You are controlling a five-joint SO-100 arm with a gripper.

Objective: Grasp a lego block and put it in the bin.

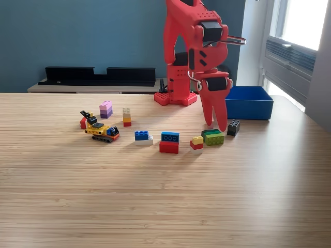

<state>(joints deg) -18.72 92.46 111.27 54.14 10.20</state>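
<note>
So, quick rundown of what's on screen:

Arm: red arm point(194, 46), base at the back of the table point(165, 196), folded over so the gripper point(216, 125) points straight down.

Fingers: tips point(222, 126) hang just above the table, close behind the green block point(213, 137). They look slightly apart with nothing between them, but from this angle I honestly can't tell for sure.

Bin: blue bin point(249, 102) sits at the back on the exterior view's right, just beside the arm's base. Only the walls and rim show from here, so can't say what's inside, if anything.

Blocks near the fingers: green block with a darker green piece behind it, black block point(233, 127) just to its right, small yellow-on-red stack point(196, 143) in front of the green block, to the left.

Blocks mid-table: blue-on-red stack point(169, 143), then a blue-on-white one point(143, 137) further to the exterior view's left.

Blocks further back: thin tower point(126, 117) in beige, orange and red, and a purple stack point(106, 109).

Other stuff: little yellow and black lego vehicle point(101, 129) on the exterior view's left, with a red piece point(83, 123) beside it.

Background: black shelf thing point(98, 76) against the teal wall point(77, 36), window point(302, 20) on the exterior view's right.
</note>
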